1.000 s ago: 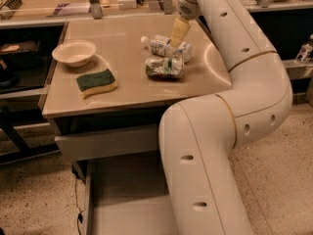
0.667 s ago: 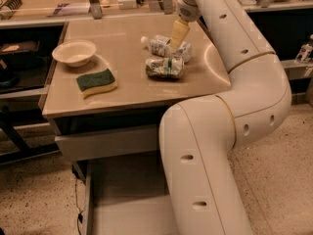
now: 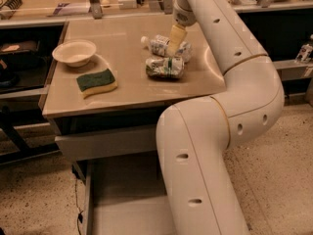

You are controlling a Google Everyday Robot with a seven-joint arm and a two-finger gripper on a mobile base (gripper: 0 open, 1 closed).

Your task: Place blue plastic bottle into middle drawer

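From my station I see the pincer (image 3: 172, 49) at the back right part of the tabletop (image 3: 127, 89), pointing down from the wrist of the big white arm (image 3: 244, 82). Its tip is at the blue plastic bottle (image 3: 157, 45), on or just over the bottle's right half as I view it; I cannot tell whether they touch, nor whether the pincer is spread, pressed together or pinching anything, since it shows to me only as one pale yellowish shape. The bottle lies on its side on the tabletop, white cap to the left of my view, body running right beneath the pincer; just in front of it, touching or nearly so, lies a silvery wrinkled pack (image 3: 165, 66). Well apart, on the left half, sit a white bowl (image 3: 74, 52) and, nearer me, a green-and-yellow sponge (image 3: 96, 81). Below the tabletop the middle drawer (image 3: 122, 204) stands pulled out toward me, flat grey bottom showing, its right part hidden behind the arm; a shallower drawer front (image 3: 105, 142) sits above it; the bottle is up on the tabletop, not in the drawer.
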